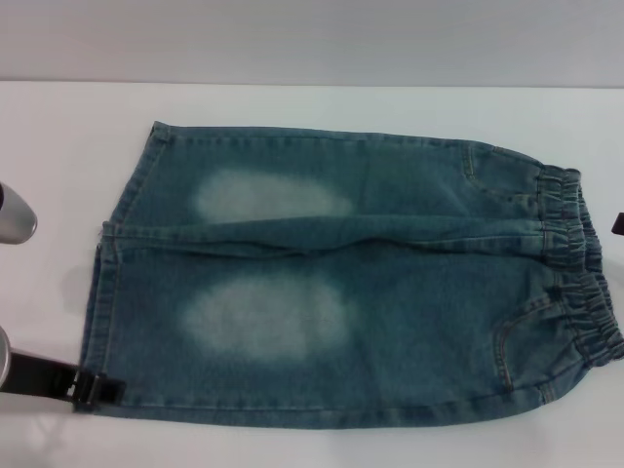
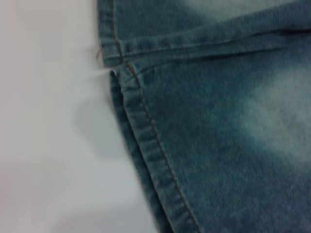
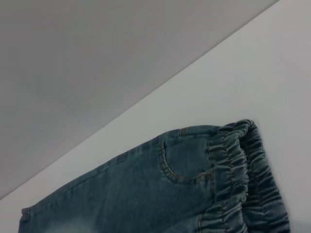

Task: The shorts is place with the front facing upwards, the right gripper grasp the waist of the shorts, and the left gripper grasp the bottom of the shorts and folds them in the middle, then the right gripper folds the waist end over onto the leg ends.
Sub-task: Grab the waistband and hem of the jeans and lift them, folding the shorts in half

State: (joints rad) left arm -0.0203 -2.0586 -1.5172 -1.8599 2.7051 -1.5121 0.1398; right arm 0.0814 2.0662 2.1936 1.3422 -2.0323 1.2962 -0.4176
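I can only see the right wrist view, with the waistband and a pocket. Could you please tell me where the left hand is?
Observer: The left hand is at the near corner of the leg hems, at the end opposite the waistband.
Operator: Thank you. Are the shorts folded yet?
Observer: No. The shorts lie flat and unfolded on the table, with both pale thigh patches facing up.
Operator: And my right hand?
Observer: The right hand shows only as a dark sliver at the head view's edge, just beside the waistband.
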